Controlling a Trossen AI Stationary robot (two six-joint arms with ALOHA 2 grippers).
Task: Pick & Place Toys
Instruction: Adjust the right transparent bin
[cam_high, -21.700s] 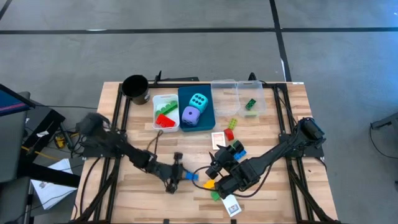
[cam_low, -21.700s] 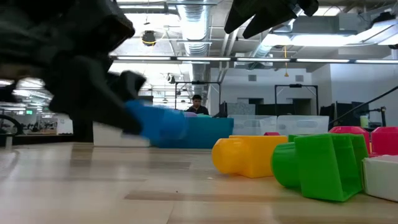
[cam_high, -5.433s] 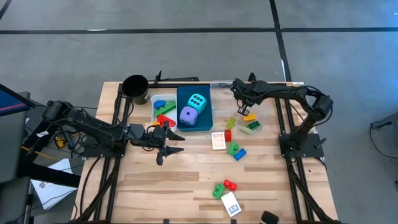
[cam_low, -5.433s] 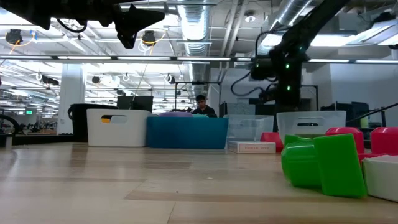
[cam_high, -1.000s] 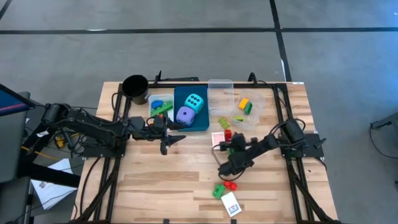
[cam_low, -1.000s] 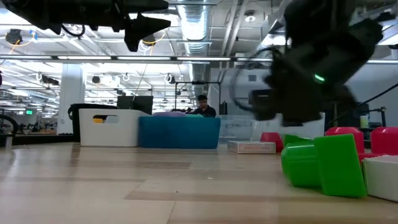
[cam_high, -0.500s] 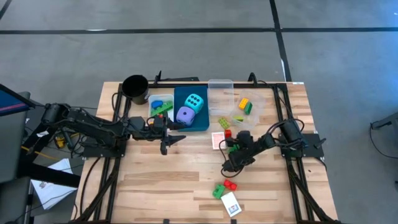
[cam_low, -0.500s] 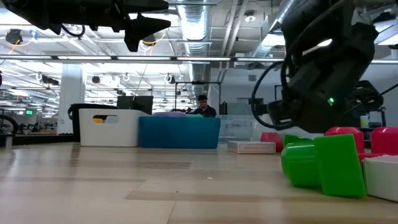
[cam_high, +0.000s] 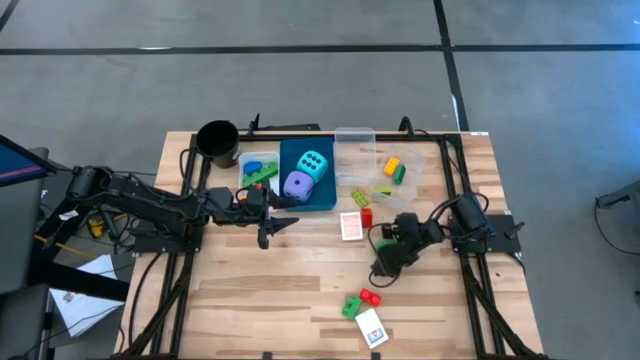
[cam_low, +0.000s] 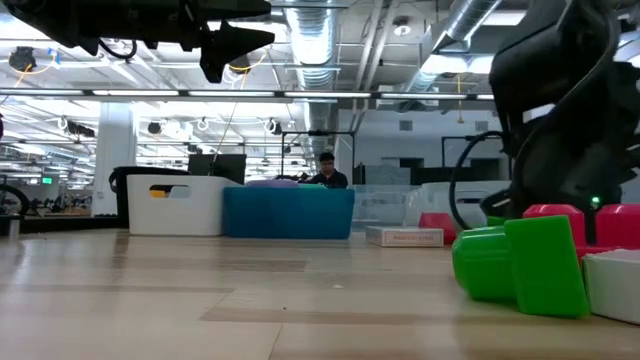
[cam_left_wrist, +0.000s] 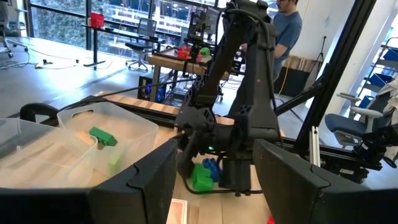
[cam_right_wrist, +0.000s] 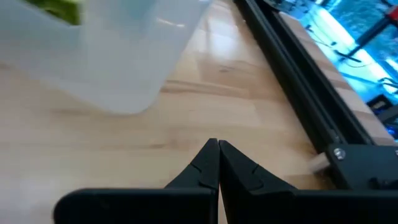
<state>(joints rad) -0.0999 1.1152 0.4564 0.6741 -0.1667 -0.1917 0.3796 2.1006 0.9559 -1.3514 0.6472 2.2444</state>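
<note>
From my console, items on the wooden table (cam_high: 260, 290):

- Right gripper (cam_right_wrist: 217, 163): low over the boards near a clear plastic bin (cam_right_wrist: 93, 56), jaws pressed together, nothing in them.
- Left gripper (cam_high: 284, 223): beside the blue rectangular bin (cam_high: 330, 198), fingers parted partway, empty.
- Cyan dotted die (cam_high: 316, 162) and purple dotted die (cam_high: 297, 185): inside the blue bin.
- Green plastic brick (cam_high: 350, 306) touching red plastic brick (cam_high: 369, 297): near table's front edge, by a small flat card (cam_high: 370, 326).
</note>
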